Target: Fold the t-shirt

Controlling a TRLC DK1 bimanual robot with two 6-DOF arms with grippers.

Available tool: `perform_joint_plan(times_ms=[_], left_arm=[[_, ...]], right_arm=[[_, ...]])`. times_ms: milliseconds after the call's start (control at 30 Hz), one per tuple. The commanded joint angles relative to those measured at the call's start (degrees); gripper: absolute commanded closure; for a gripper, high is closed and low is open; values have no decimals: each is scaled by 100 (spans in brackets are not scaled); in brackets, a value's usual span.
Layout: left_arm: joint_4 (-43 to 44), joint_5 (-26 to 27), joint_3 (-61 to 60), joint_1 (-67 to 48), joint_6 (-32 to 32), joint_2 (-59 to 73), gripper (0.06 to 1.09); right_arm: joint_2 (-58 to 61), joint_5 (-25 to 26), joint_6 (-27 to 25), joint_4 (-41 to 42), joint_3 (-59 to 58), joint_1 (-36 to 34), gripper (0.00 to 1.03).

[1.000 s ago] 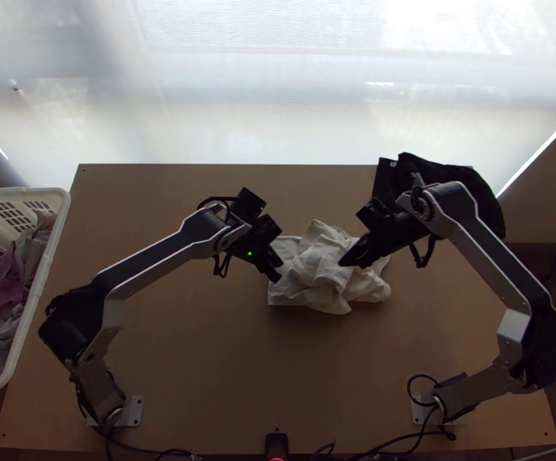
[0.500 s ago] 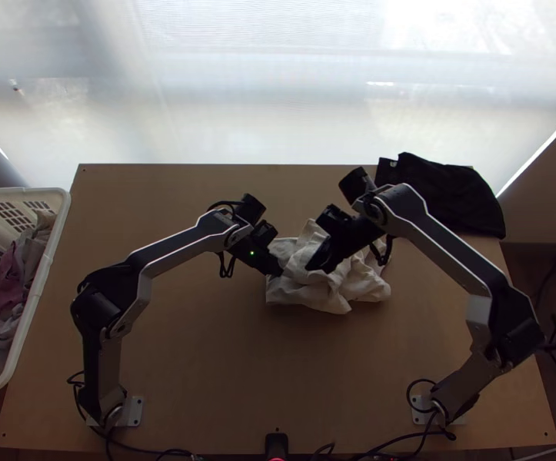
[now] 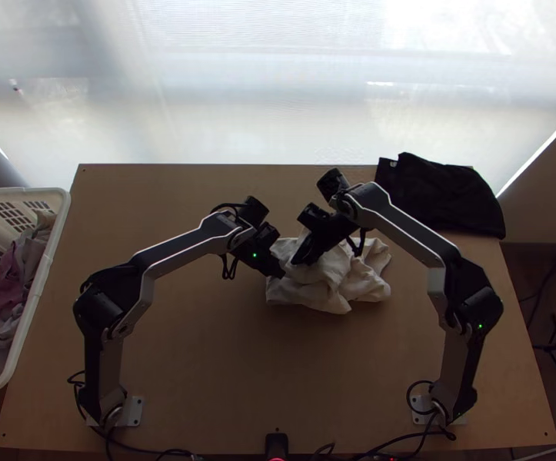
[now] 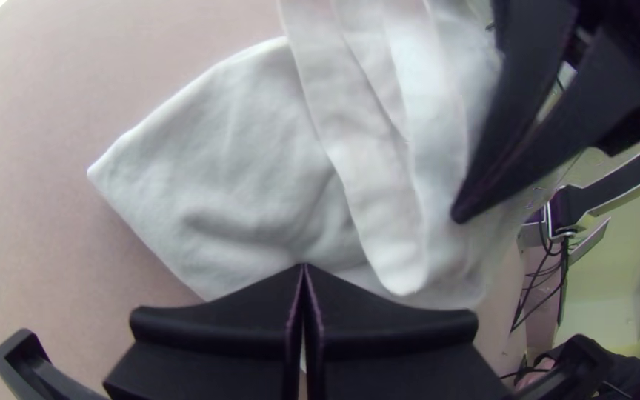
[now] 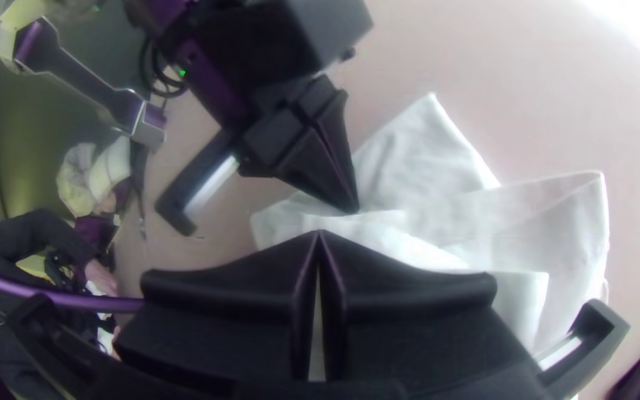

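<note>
The left end effector (image 3: 281, 273), two wide flat black fingers, has its tips together, low over the off-white, soft fabric t-shirt (image 3: 327, 280). The right end effector (image 3: 299, 260) is close beside it, its tips likewise meeting (a narrow slit shows farther back between the fingers). Whether either has a pinch of cloth between its tips, I cannot tell.

The t-shirt lies bunched beneath both, with loose overlapping folds, and more of it extends to the right of the right end effector than to the left of the left one. A flatter, pointed corner (image 4: 135, 163) shows ahead of the left end effector's tips in its wrist view.

Beyond the right end effector and off to its right, a black cloth (image 3: 447, 200) lies on the light wooden surface (image 3: 224, 361). Well to the left of the left end effector stands a white plastic basket with slotted walls (image 3: 56, 230), holding pink and greyish cloths (image 3: 4, 296).
</note>
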Motion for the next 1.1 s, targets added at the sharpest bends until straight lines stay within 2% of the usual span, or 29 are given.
perform_joint_plan(times_ms=[0, 100, 267, 500, 767, 900, 1067], left_arm=[[-23, -107, -68, -31, 85, -85, 103], [-23, -239, -112, -66, 173, -77, 103], [4, -433, -95, -189, 252, -33, 103], [30, -617, -7, -330, 358, 117, 103], [21, -643, 37, -330, 402, 152, 103], [12, -643, 37, -338, 419, 126, 103], [4, -652, 37, -338, 507, 46, 103]], right_arm=[[335, 259, -139, 464, -364, -60, 100], [194, 523, -253, 499, -654, -77, 100], [-579, 786, -526, 508, -1507, -525, 100], [-1625, 971, -1211, 288, -2623, -1774, 100], [-2284, 1129, -2064, -134, -3502, -3233, 100], [-2891, 1120, -1967, -521, -3308, -3215, 100], [-3199, 1068, -1387, -767, -2500, -2828, 100]])
